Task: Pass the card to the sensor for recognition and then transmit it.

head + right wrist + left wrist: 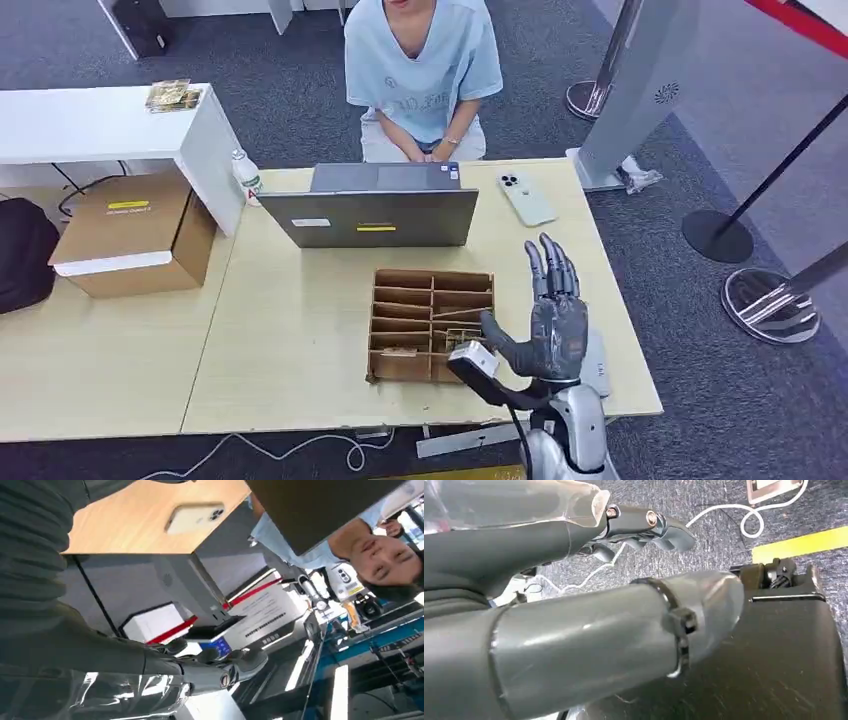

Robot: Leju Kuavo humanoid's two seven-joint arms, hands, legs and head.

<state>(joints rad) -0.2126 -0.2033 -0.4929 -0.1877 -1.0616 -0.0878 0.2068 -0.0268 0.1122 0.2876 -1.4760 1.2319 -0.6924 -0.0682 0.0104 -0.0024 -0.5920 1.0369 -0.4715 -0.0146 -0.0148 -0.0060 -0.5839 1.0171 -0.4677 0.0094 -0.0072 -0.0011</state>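
My right hand (556,318) hovers over the near right part of the wooden table (300,330), fingers stretched out and apart, holding nothing. In the right wrist view its fingers (220,672) are likewise bare. Just left of the hand sits a brown cardboard divider box (430,322); something thin lies in one compartment (457,336) by the thumb, and I cannot tell if it is a card. A flat white device (598,366) lies on the table, partly hidden behind the hand. My left hand (639,575) hangs over the carpeted floor, thumb and fingers apart with nothing in them.
A grey laptop (370,215) stands behind the box, with a person (420,70) seated beyond it. A pale phone (525,198) (192,517) lies at the far right. A cardboard carton (130,235), a bottle (247,177) and a white counter (100,125) stand left; stanchion bases (770,305) right.
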